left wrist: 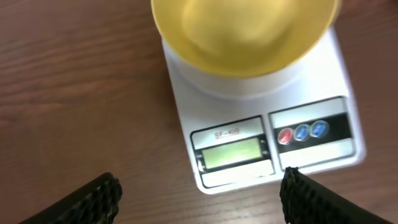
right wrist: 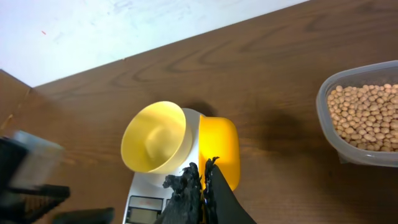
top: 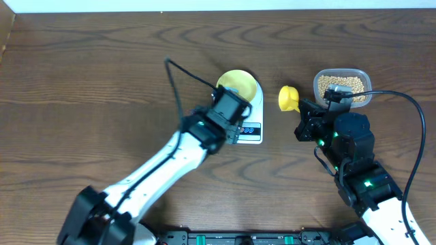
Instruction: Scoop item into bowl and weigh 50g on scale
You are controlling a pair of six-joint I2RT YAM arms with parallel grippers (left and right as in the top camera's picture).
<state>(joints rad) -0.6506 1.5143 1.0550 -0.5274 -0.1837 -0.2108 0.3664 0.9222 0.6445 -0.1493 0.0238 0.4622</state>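
A dark wooden table is filling every view, with a pale wall running along its far edge. The white scale is lying near the middle of it, and the pale yellow bowl is sitting on the scale's plate, at the end away from the display. No beans are showing inside the bowl, though the close view is blurred.

The left gripper is hovering just above the scale's display end with its fingers spread wide, holding nothing. The right gripper is pinching its fingers tightly together on what looks like the handle of the yellow scoop, which is hanging just beside the scale on the right arm's side. Whether the scoop is carrying anything is not clear.

The beans are lying in a clear tub beyond the scoop, well apart from the scale. They are probably going to behave as hard, smooth, light grains, rolling and bouncing freely, so fingers are no use on them. The scoop is doing the carrying, gripped at its handle and tipped on its side. The bowl looks light enough to slide on the plate if nudged.
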